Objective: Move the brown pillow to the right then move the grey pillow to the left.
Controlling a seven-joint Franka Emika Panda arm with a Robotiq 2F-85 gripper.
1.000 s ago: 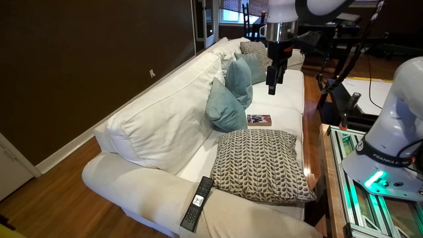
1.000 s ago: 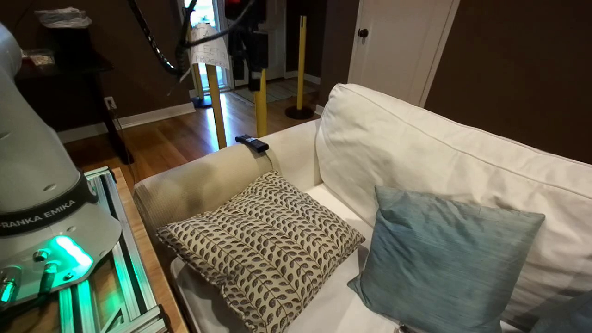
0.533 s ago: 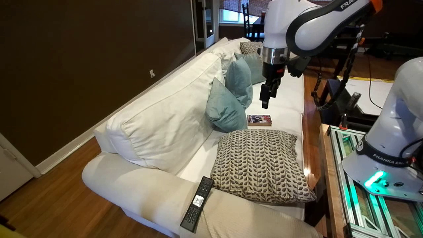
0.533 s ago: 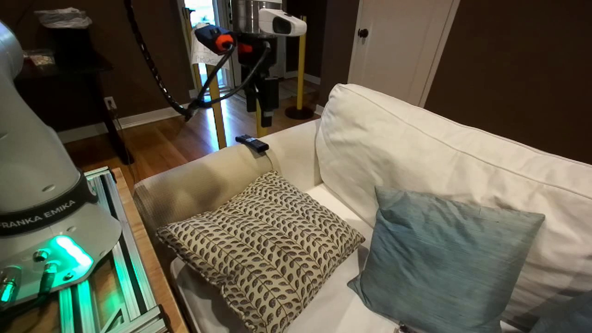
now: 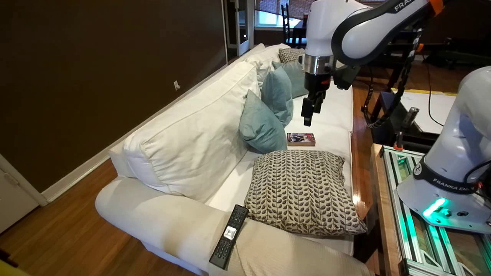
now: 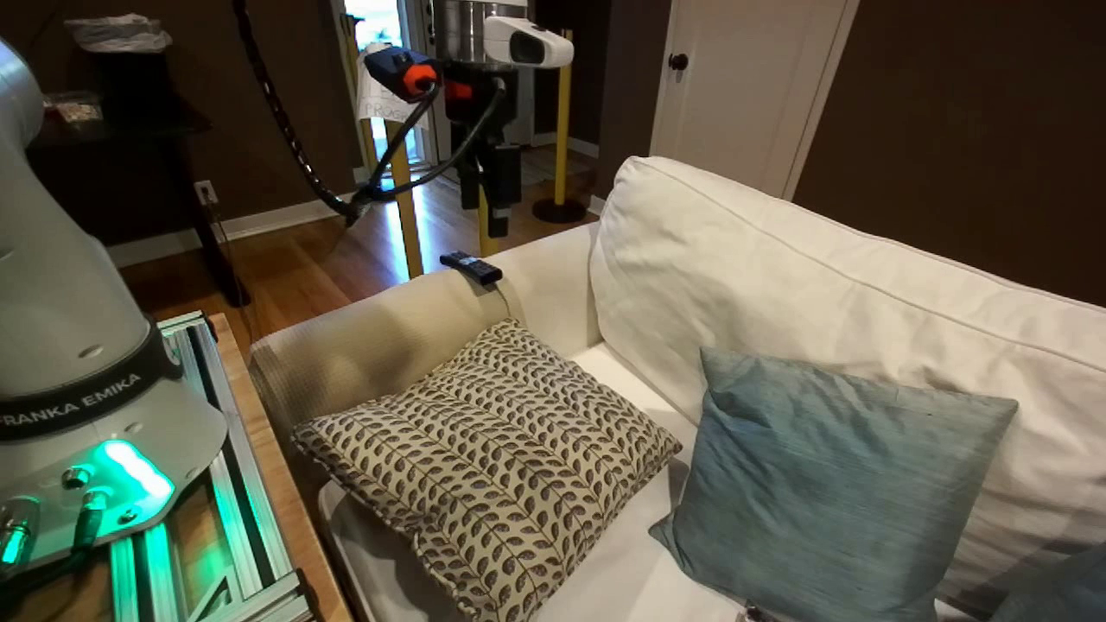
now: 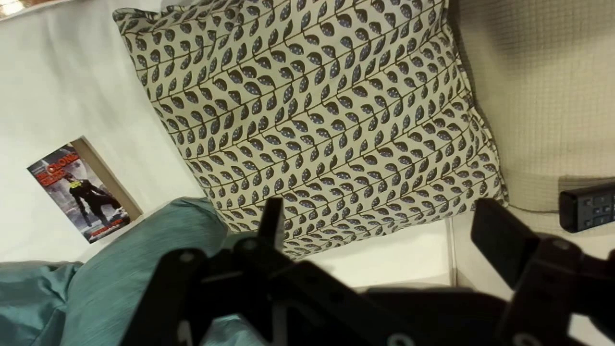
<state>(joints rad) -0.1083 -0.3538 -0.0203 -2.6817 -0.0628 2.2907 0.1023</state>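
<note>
The brown pillow is the leaf-patterned cushion (image 5: 301,191) lying flat on the sofa seat by the near armrest; it also shows in an exterior view (image 6: 501,458) and in the wrist view (image 7: 317,110). A grey pillow (image 5: 262,124), plain blue-grey, leans on the backrest beside it; it also shows in an exterior view (image 6: 838,484) and in the wrist view (image 7: 139,269). Another like it (image 5: 278,94) leans just behind. My gripper (image 5: 311,117) hangs in the air above the sofa, pointing down. In the wrist view my gripper (image 7: 382,206) is open, with nothing between its fingers.
A book (image 5: 301,139) lies on the seat beyond the patterned cushion. A black remote (image 5: 229,235) rests on the armrest (image 5: 161,214). At the far end are a further blue-grey pillow (image 5: 295,76) and another patterned cushion (image 5: 290,55). The white backrest (image 5: 191,142) runs along the wall.
My gripper has come down and a little toward the backrest over the first half second, then stayed still. The pillows, book and remote have not moved.
</note>
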